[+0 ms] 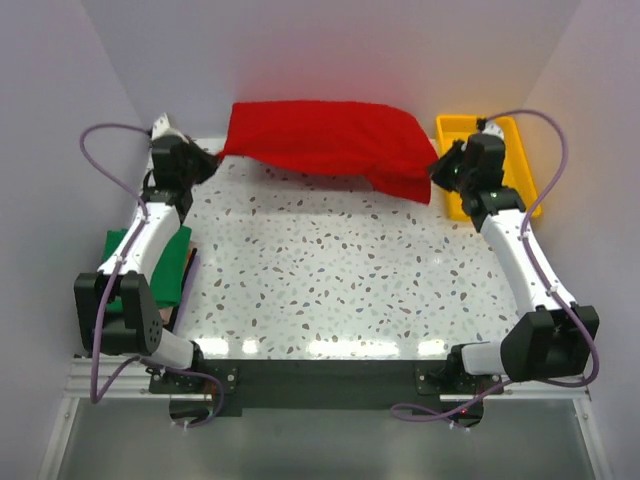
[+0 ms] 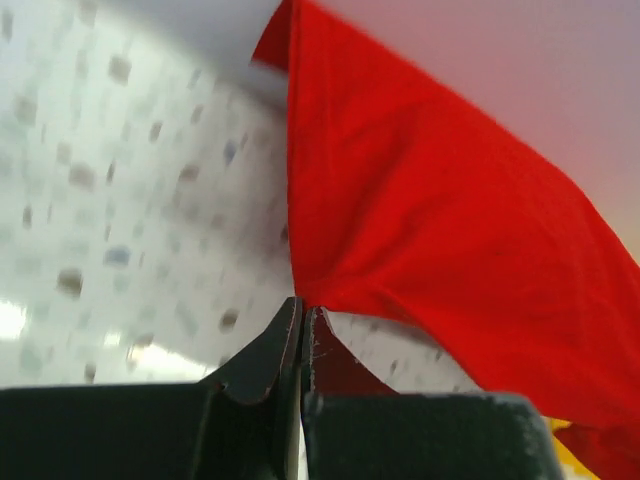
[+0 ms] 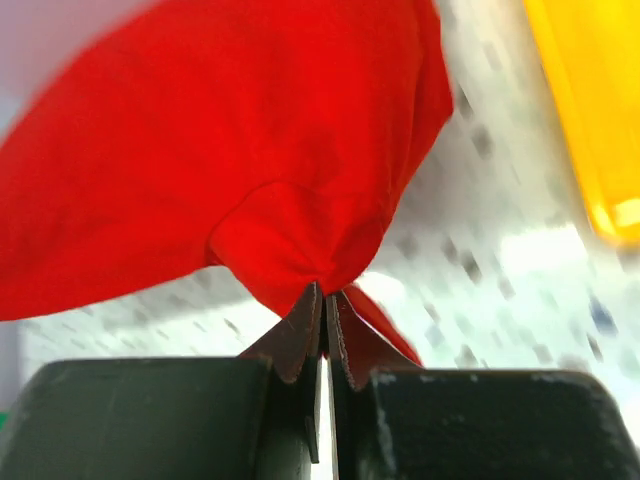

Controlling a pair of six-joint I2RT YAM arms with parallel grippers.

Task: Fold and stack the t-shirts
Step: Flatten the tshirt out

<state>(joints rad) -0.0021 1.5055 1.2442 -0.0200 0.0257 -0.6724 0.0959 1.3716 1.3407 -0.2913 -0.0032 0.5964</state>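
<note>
Mid-task, we judge. Red t-shirt (image 1: 325, 145) is lifted and stretched along the worktop's (image 1: 330, 270) far edge. Left end effector (image 2: 303, 310) is clamped on one end, right end effector (image 3: 325, 295) on the other. Green t-shirt (image 1: 120, 245) lies compact at the left edge, under the left arm; we can't tell if it's folded. Red fold and stacking not yet done.
</note>
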